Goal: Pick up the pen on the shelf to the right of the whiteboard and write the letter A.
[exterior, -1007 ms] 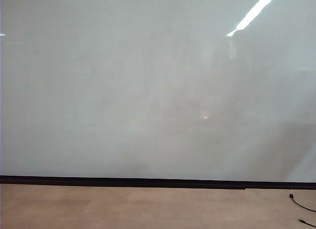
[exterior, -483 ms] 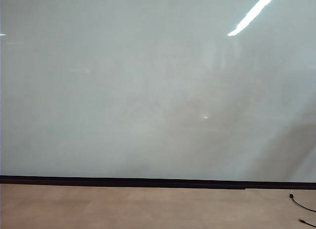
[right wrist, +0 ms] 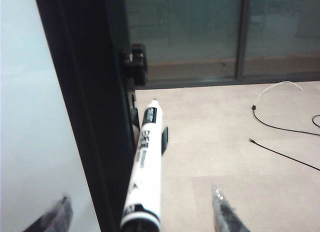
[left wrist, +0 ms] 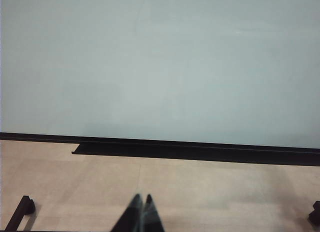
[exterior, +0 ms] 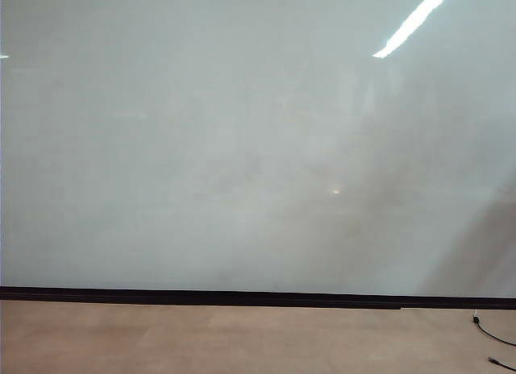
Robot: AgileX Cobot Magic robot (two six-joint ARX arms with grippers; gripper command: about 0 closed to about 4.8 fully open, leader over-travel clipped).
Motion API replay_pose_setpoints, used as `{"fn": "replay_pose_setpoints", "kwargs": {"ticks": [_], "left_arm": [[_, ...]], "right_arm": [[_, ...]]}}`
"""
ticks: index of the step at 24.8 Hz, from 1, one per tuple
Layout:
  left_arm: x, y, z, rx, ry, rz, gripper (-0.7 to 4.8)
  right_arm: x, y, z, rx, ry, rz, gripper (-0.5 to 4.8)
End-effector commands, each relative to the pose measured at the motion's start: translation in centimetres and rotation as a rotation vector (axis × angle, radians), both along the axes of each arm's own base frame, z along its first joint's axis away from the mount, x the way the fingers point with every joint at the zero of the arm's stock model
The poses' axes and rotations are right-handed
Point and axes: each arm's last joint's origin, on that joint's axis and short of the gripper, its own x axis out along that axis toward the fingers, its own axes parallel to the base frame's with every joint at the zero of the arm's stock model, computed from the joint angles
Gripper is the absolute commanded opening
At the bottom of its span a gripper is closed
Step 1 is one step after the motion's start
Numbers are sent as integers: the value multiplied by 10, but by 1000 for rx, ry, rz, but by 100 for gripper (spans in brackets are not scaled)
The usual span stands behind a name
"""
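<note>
The whiteboard [exterior: 242, 148] fills the exterior view, pale and glossy, with a black strip [exterior: 242, 297] along its bottom edge. No gripper shows there and the letter A is out of view. In the right wrist view the pen [right wrist: 148, 162], a slim white marker with black print, stands beside the board's black frame [right wrist: 85, 92]. My right gripper [right wrist: 140, 199] is open, with the pen between its wide-apart fingertips [right wrist: 219, 204] and touching neither. What the pen rests on is hidden. My left gripper [left wrist: 142, 198] is shut and empty, hanging over the tan floor in front of the whiteboard [left wrist: 160, 62].
A black ledge [left wrist: 150, 151] runs under the board in the left wrist view. Thin black cables [right wrist: 280, 127] lie on the tan floor beyond the pen, with dark glass panels [right wrist: 200, 27] behind. Cable ends [exterior: 492, 335] show at the exterior view's lower right.
In the exterior view the dim shadow at the board's lower right has drifted. Nothing else there has changed.
</note>
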Motion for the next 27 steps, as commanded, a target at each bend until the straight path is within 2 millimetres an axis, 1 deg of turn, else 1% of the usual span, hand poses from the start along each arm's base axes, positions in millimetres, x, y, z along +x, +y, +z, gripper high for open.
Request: {"fn": "replay_pose_setpoints", "kwargs": {"ticks": [1, 11, 16, 21, 24, 27], "left_arm": [[0, 0, 1, 4, -7, -2, -4], [0, 0, 1, 4, -7, -2, -4], [0, 0, 1, 4, -7, -2, -5], [0, 0, 1, 4, -8, -2, -4], [0, 0, 1, 4, -7, -1, -5], [0, 0, 1, 4, -7, -1, -4]], "right_arm": [[4, -2, 7, -21, -38, 5, 359], [16, -5, 14, -31, -56, 36, 358], [24, -6, 9, -8, -46, 61, 358], [27, -8, 4, -5, -42, 58, 354], [31, -10, 3, -6, -43, 49, 304], [33, -10, 4, -6, -43, 50, 304]]}}
